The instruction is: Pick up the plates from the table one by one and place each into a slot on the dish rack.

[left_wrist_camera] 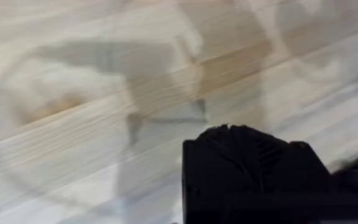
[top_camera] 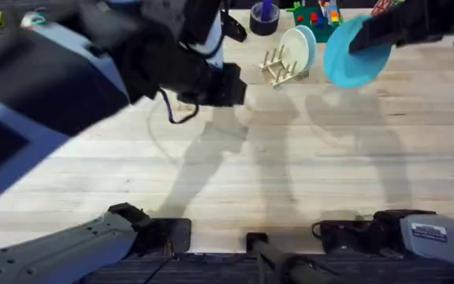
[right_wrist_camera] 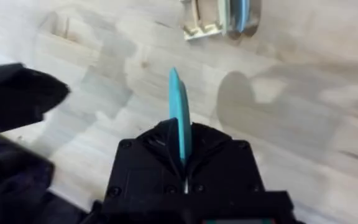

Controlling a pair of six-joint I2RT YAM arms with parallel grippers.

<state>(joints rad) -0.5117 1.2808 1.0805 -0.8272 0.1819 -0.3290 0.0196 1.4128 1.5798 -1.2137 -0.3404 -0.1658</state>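
Pale wood table (top_camera: pixel 290 173); right claw (right_wrist_camera: pixel 182 163) clamps turquoise plate (top_camera: pixel 355 54) edge-on, beside dish rack (top_camera: pixel 278 67).

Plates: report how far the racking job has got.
Done: the cream plate already stands upright in the dish rack, with a paler light-blue plate behind it. In hand: the right gripper is shut on the turquoise plate, held on edge in the air beside the rack. Left: slotting that plate between the pegs. The left gripper hangs over bare table.
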